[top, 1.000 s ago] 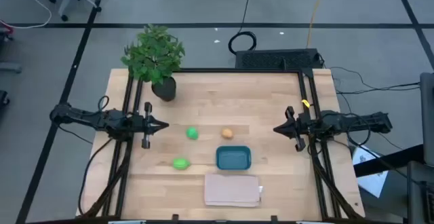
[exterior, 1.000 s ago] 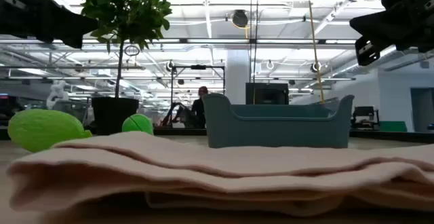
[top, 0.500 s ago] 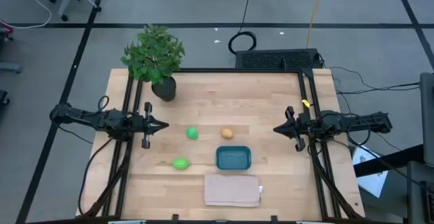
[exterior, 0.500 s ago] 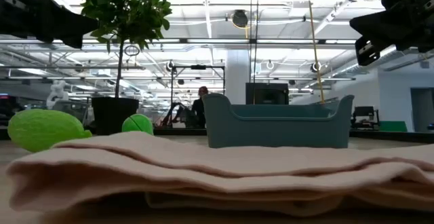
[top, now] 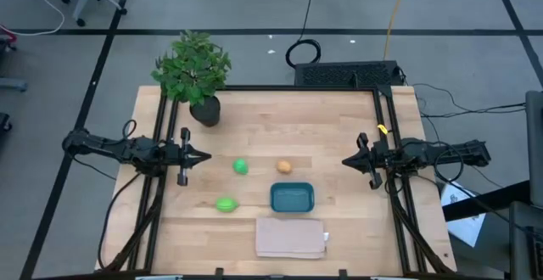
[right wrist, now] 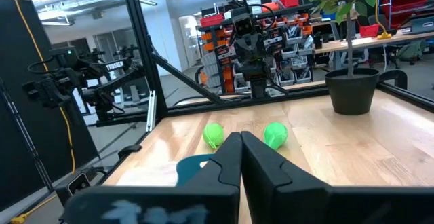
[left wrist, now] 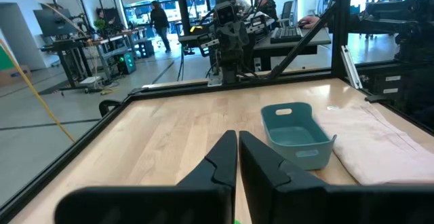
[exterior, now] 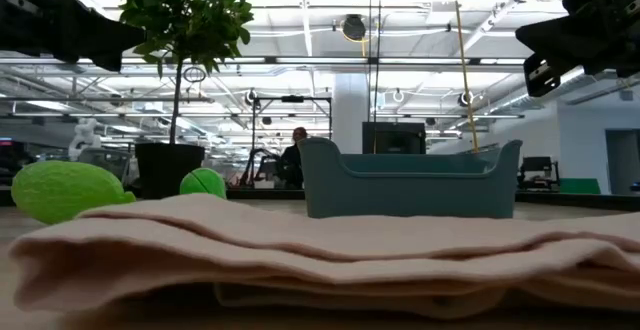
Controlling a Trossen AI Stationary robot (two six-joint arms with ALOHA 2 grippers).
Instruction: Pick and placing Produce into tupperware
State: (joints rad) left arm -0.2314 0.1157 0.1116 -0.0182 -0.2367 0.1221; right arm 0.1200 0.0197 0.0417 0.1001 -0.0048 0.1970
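Three produce pieces rest on the wooden table: a bright green ball (top: 241, 167), a lime-green piece (top: 226, 204) and an orange-tan piece (top: 284, 167). The teal tupperware (top: 292, 197) sits near the table's middle, with nothing showing inside it. My left gripper (top: 206, 155) hovers shut at the table's left side, pointing toward the green ball. My right gripper (top: 346, 161) hovers shut at the right side, pointing toward the orange-tan piece. The right wrist view shows the ball (right wrist: 276, 134) and lime piece (right wrist: 213, 134); the left wrist view shows the tupperware (left wrist: 296, 134).
A potted plant (top: 196, 72) stands at the far left corner. A folded beige cloth (top: 291, 237) lies at the near edge, just in front of the tupperware. Black frame rails (top: 156, 187) run along both table sides. A person (exterior: 294, 158) shows in the room beyond.
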